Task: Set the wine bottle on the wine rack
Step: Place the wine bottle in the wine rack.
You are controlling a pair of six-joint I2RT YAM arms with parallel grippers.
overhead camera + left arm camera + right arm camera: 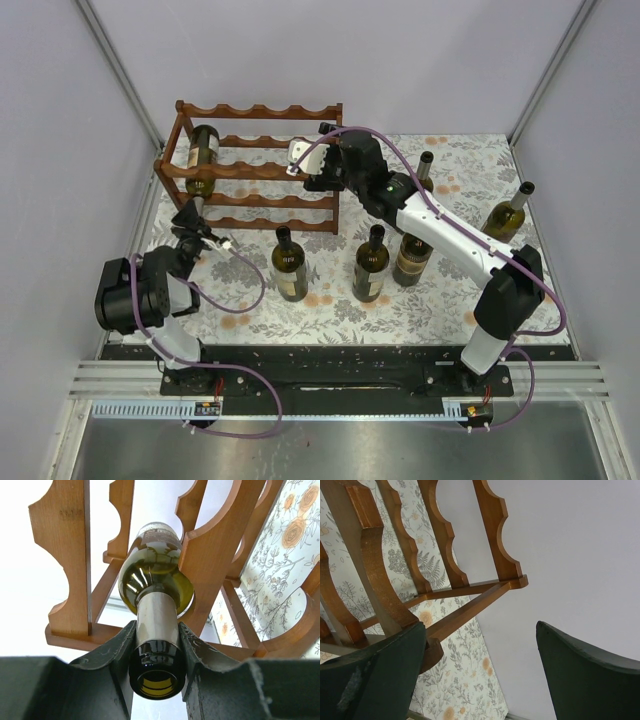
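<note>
At the left end of the wine rack [262, 111], gripping the wine bottle [154, 577] by its neck with the left claw [157, 647], one finger pressed to each side of the silver foil [156, 615]. Laid on its side in the leftmost scallop, base toward the far wall, mouth toward the near edge, shoulder resting in the curve of a rail. Over by the right end of the rack, holding the right claw [299, 158] spread wide, close to the upper rails; touching them or not, cannot tell. Standing upright on the flowered cloth [330, 310], near and right of the rack, several more bottles [290, 265].
</note>
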